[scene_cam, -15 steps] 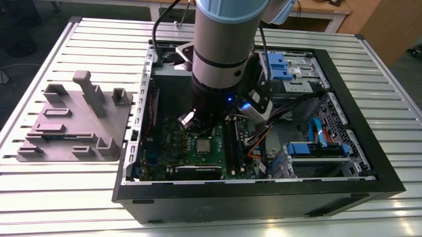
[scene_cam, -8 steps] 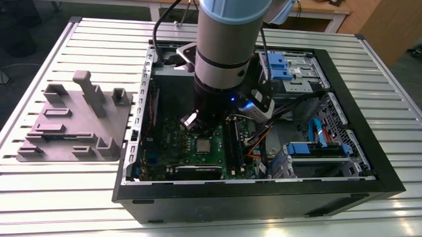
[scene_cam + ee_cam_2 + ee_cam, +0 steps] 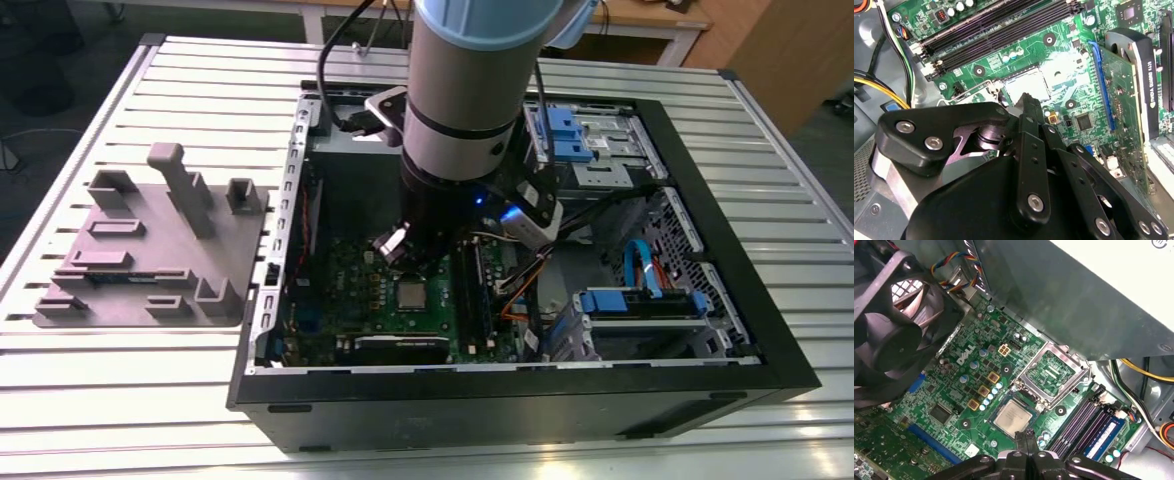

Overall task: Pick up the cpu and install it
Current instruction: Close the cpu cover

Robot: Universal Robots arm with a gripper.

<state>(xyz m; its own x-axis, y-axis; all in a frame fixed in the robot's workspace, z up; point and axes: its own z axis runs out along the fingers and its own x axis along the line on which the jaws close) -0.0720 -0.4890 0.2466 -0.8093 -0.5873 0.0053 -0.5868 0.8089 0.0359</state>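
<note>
Item: cpu (image 3: pixel 1015 417). It lies flat in the motherboard socket just under my gripper (image 3: pixel 1028 436), whose fingertips are pressed together on nothing. I judge it light, stiff, slick-topped and delicate underneath. Hold: opposite side edges only, level.

This is a robotics lab or workshop. A counter (image 3: pixel 134 400) of ribbed silver aluminium profile carries an open black desktop computer case (image 3: pixel 534 410) with its green motherboard (image 3: pixel 954 380) exposed. Beside the case sits a grey plastic fixture plate (image 3: pixel 147 250) with upright holders. A thick silver and pale-blue robot arm (image 3: pixel 461 90) reaches into the case, its black jointed end effector (image 3: pixel 1026 435) above the board. Light wooden furniture (image 3: pixel 767 50) stands beyond the counter.
</note>
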